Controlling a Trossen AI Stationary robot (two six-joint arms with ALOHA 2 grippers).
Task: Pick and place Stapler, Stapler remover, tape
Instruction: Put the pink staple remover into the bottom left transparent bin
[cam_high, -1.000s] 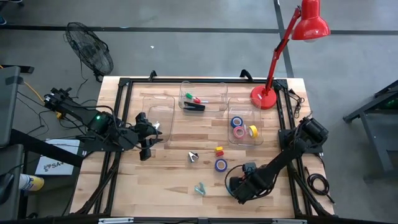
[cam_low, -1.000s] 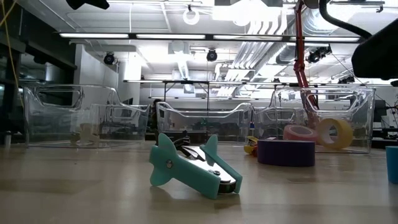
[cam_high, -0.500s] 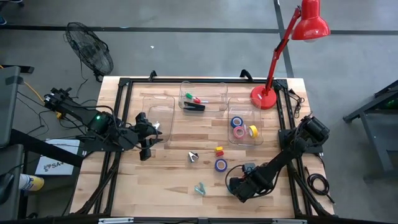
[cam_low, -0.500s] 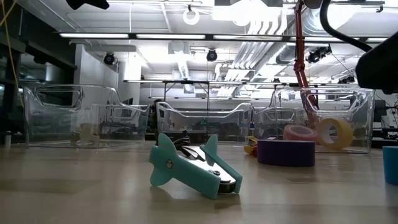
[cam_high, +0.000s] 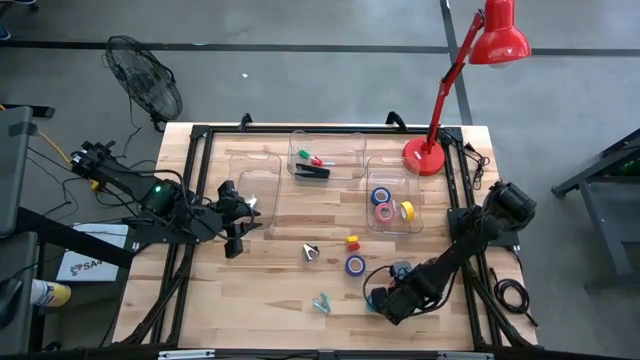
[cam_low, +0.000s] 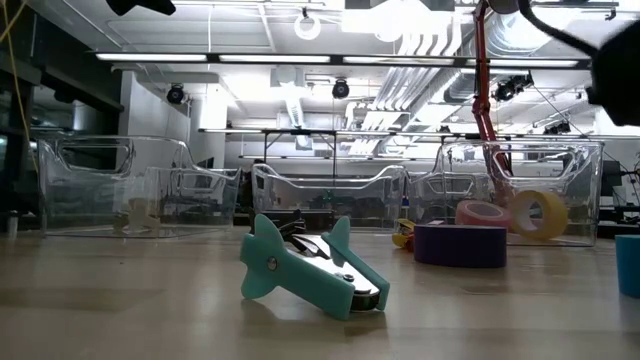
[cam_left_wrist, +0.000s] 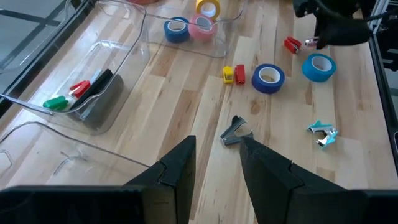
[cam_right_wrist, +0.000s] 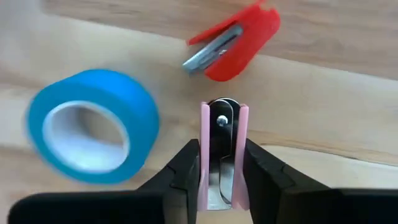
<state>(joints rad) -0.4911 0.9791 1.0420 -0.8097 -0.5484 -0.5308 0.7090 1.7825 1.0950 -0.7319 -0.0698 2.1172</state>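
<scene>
Pinching a pink staple remover (cam_right_wrist: 222, 155), right gripper (cam_right_wrist: 222, 163); left gripper (cam_left_wrist: 214, 163) slightly spread

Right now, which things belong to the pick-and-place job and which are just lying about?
Job: stapler; binned tape rolls; purple roll; blue roll; teal staple remover; grey staple remover; red staple remover; pink staple remover in right gripper; left gripper idle.
Lying about: markers; lamp; fan; two small blocks.

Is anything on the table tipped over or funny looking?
Yes. The teal staple remover lies tipped on its side near the front of the table, jaws pointing sideways. The blue tape roll beside the right gripper is lying flat.
</scene>
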